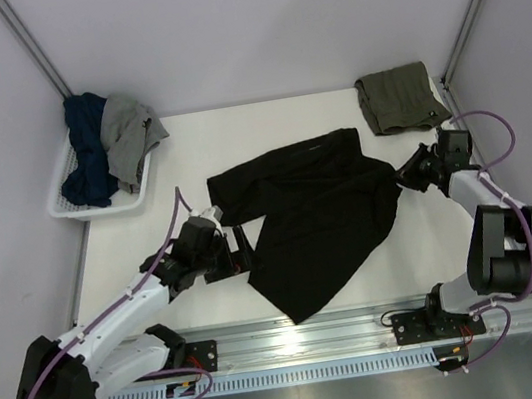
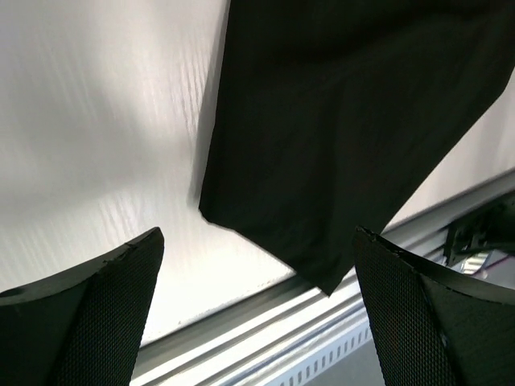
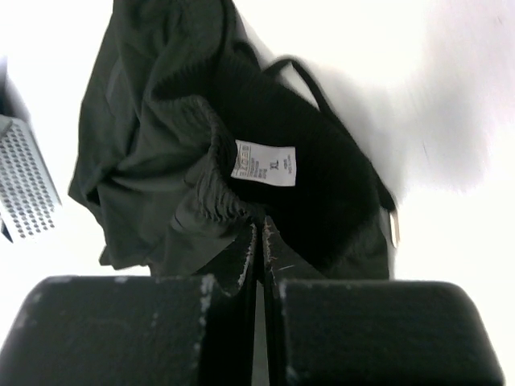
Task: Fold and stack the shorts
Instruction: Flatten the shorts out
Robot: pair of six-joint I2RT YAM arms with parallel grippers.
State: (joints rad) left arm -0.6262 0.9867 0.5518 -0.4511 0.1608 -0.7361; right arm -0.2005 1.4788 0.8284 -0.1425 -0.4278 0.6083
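The black shorts (image 1: pixel 314 217) lie spread across the middle of the table, one leg pointing toward the near edge. A folded olive-green pair of shorts (image 1: pixel 399 97) rests at the back right corner. My right gripper (image 1: pixel 406 175) is shut on the black pair's waistband at its right side; in the right wrist view the gripper (image 3: pixel 259 229) pinches the gathered elastic of the shorts (image 3: pixel 161 121) just below a white size label (image 3: pixel 264 163). My left gripper (image 1: pixel 244 251) is open at the shorts' left edge. Its wrist view shows the gripper (image 2: pixel 257 233) holding nothing, the cloth (image 2: pixel 338 121) ahead of it.
A white basket (image 1: pixel 70 205) at the back left holds dark blue and grey clothes. A metal rail (image 1: pixel 366 320) runs along the near table edge, also seen as the rail (image 2: pixel 322 322) under the left gripper. Pale grey-white walls enclose the table.
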